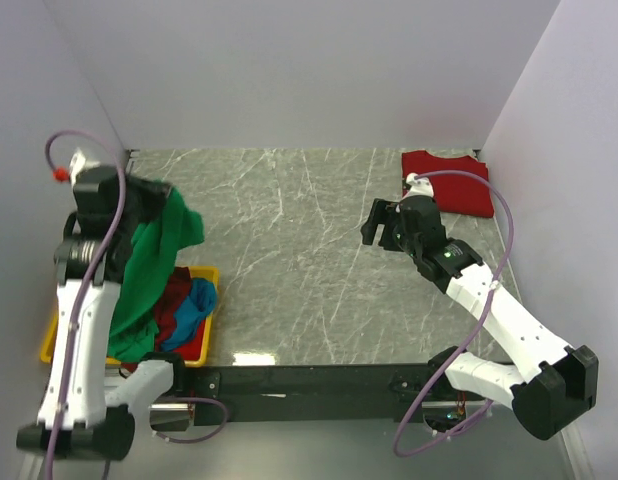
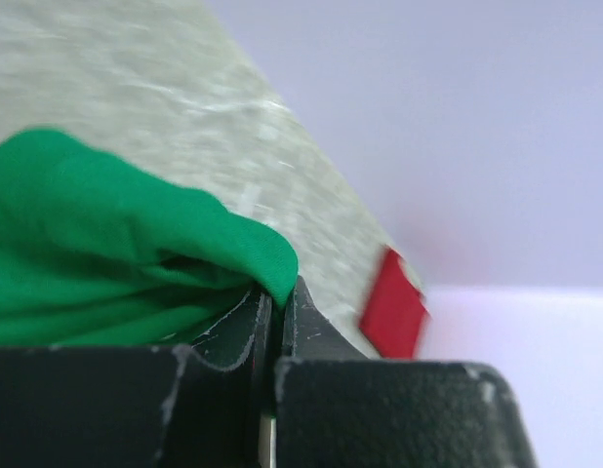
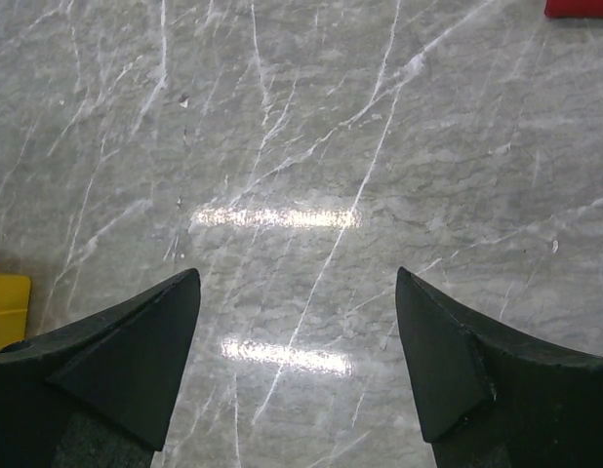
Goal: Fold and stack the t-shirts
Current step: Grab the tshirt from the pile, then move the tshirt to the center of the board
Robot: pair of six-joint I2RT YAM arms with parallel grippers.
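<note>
My left gripper (image 1: 154, 195) is shut on the bright green t-shirt (image 1: 149, 265) and holds it high; the cloth hangs down over the yellow bin (image 1: 203, 330). In the left wrist view the green t-shirt (image 2: 106, 253) is pinched between the closed fingers (image 2: 248, 327). A dark red t-shirt (image 1: 174, 300) and a blue t-shirt (image 1: 197, 300) lie crumpled in the bin. A folded red t-shirt (image 1: 449, 180) lies at the table's far right corner; it also shows in the left wrist view (image 2: 391, 314). My right gripper (image 1: 381, 225) is open and empty above the bare table (image 3: 297, 292).
The grey marble table (image 1: 289, 260) is walled by white panels on three sides. The yellow bin stands at the near left by my left arm's base; its corner shows in the right wrist view (image 3: 4, 307). A black rail (image 1: 309, 380) runs along the near edge.
</note>
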